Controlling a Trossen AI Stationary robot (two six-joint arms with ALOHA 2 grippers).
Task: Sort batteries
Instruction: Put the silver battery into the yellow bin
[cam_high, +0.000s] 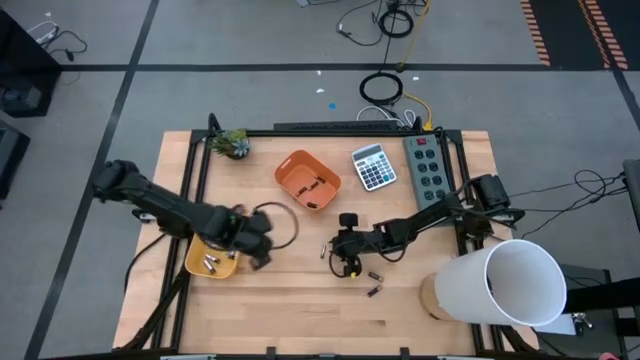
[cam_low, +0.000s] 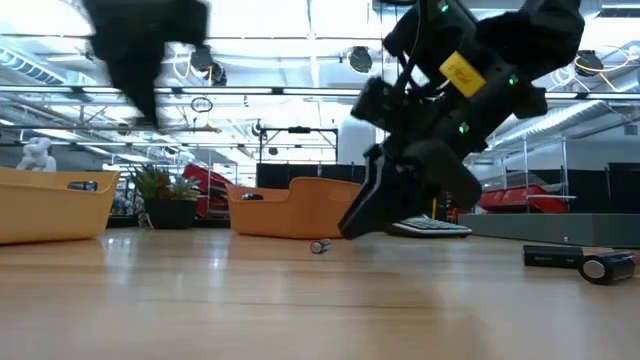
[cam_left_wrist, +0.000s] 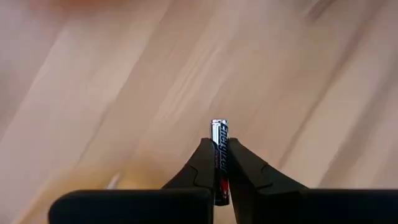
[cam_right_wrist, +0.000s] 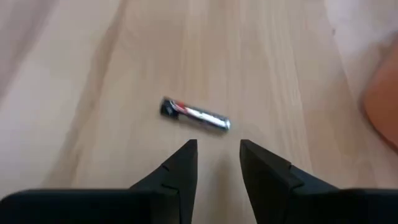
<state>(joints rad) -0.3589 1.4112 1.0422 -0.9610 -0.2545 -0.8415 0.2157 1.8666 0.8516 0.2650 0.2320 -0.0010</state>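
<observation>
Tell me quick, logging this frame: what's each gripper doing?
Left gripper: shut on a slim dark battery.
Right gripper: open, empty, above a silvery battery.

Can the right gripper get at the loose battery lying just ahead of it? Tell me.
Probably yes. The right gripper is open, and the battery lies alone on bare table just beyond its fingertips, with nothing in between.

One slim dark battery (cam_left_wrist: 219, 155) stands clamped upright; a silvery battery (cam_right_wrist: 196, 115) lies flat, seemingly untouched.
</observation>
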